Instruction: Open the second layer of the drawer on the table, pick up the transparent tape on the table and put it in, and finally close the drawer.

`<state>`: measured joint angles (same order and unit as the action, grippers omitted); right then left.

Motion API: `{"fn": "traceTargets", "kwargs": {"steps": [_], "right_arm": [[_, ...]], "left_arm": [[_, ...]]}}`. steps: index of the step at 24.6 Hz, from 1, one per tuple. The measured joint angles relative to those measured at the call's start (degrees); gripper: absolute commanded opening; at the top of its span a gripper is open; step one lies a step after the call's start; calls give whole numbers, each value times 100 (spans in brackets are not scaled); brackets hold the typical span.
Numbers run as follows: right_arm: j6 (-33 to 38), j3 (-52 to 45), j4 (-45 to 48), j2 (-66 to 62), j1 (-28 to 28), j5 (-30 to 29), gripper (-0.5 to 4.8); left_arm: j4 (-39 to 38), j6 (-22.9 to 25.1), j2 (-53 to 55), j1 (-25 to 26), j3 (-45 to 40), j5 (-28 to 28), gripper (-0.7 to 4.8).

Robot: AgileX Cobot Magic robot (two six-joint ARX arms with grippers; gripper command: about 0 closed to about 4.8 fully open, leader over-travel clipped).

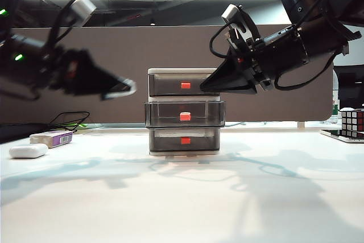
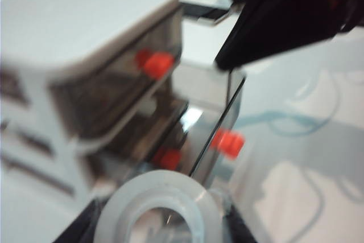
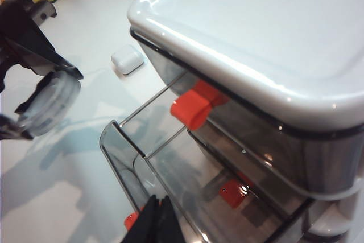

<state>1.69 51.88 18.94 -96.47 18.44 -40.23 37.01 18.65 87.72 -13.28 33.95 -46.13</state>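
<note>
The drawer (image 1: 183, 81) stands mid-table, and its second layer (image 1: 165, 113) is pulled out toward the front, red-orange handle (image 1: 185, 116) forward. My left gripper (image 1: 122, 89) hovers left of the unit at top-tier height, shut on the transparent tape (image 1: 126, 87). In the left wrist view the clear roll (image 2: 170, 183) sits between the dark fingers (image 2: 79, 231), with the open second layer (image 2: 219, 112) just beyond. My right gripper (image 1: 206, 87) hangs at the unit's upper right, fingers together and holding nothing. In the right wrist view its tips (image 3: 159, 206) hover over the open tray (image 3: 187, 180) near the handle (image 3: 132, 220).
A white oval case (image 1: 28, 151) and a purple-and-white box (image 1: 52, 138) lie at the far left of the table (image 1: 182, 197). A Rubik's cube (image 1: 352, 120) stands at the far right edge. A brown partition (image 1: 170, 44) closes the back.
</note>
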Motion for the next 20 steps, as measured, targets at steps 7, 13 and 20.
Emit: {"fn": "traceTargets", "kwargs": {"steps": [7, 13, 20], "right_arm": [[-2, -2, -2, 0, -2, -4, -5], [-2, 0, 2, 0, 0, -13, -5], [-2, 0, 2, 0, -2, -33, -5]], "left_arm": [[-903, 46, 2, -750, 1036, 839, 111], [-1661, 98, 457, -1038, 1683, 1329, 111], [-1740, 232, 459, -1329, 1681, 1930, 232]]}}
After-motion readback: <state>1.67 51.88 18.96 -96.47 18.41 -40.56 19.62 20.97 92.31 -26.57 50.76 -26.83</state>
